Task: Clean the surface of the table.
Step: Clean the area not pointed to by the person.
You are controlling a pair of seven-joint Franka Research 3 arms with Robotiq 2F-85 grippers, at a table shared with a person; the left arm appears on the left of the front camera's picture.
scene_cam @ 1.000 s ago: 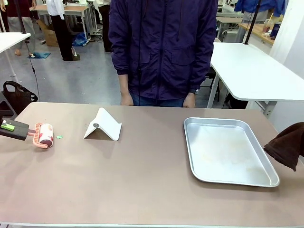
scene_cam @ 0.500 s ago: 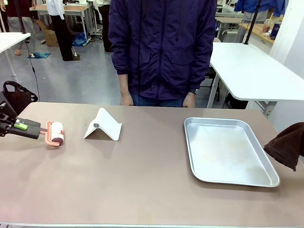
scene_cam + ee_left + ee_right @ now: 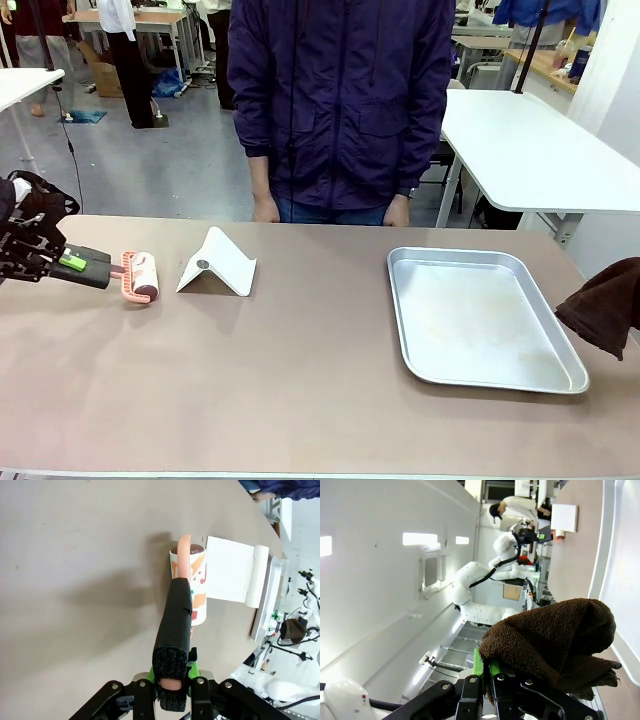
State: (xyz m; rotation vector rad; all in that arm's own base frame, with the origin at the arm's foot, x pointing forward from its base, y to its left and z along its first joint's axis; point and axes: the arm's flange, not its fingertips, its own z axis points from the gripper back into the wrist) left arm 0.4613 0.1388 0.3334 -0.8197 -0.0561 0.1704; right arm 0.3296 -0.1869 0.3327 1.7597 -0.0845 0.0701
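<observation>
- The table [image 3: 300,400] spans the front view, its brownish-tan top running from the near edge to the person [image 3: 340,100] standing at the far side.
- The left hand [image 3: 88,266] sits low over the table's left end, fingers pressed together on the black handle [image 3: 175,625] of a lint roller [image 3: 140,277].
- The roller's pink-framed drum lies on the tabletop, just beside a white folded stand [image 3: 218,263]; the front view shows a narrow gap between them.
- The right hand [image 3: 484,672] pinches a dark brown cloth [image 3: 603,305], which bunches over its fingers.
- The cloth hangs at the table's right edge, just beyond a silver metal tray [image 3: 480,320]; whether it touches the tabletop cannot be told.
- The tray lies flat on the right half of the table, well apart from the roller.
- The person's hands hang at the table's far edge.
</observation>
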